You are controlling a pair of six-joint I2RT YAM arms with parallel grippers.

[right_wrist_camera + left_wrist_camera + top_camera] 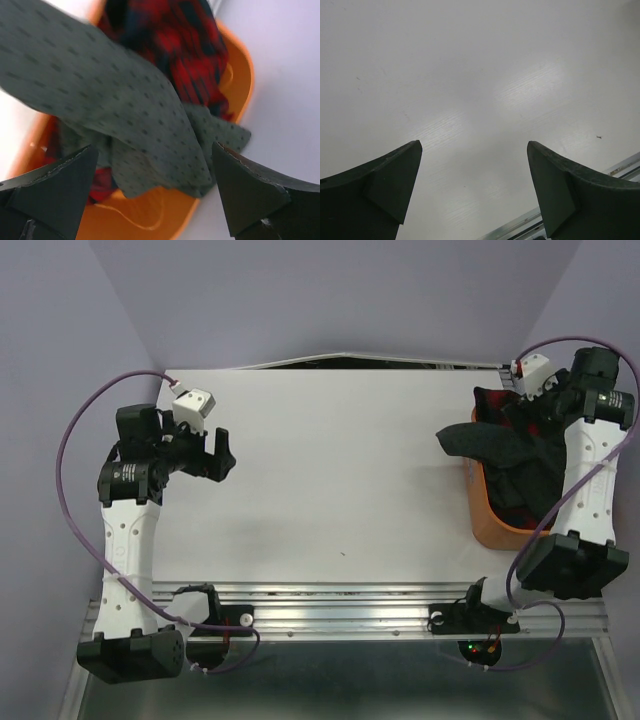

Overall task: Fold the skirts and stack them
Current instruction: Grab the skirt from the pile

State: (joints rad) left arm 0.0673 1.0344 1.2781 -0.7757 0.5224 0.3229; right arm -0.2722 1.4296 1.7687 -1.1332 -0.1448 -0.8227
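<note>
Hovering R pincer (154,150), spread, grey skirt (100,90) beneath

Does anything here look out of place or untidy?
Yes. The grey skirt hangs out over the rim of the basket, above the table, while the plaid skirt lies crumpled inside.

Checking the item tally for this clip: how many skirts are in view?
2. The grey skirt hangs over the basket rim toward mid-table; the plaid skirt lies under it inside the basket. More may be hidden beneath.
</note>
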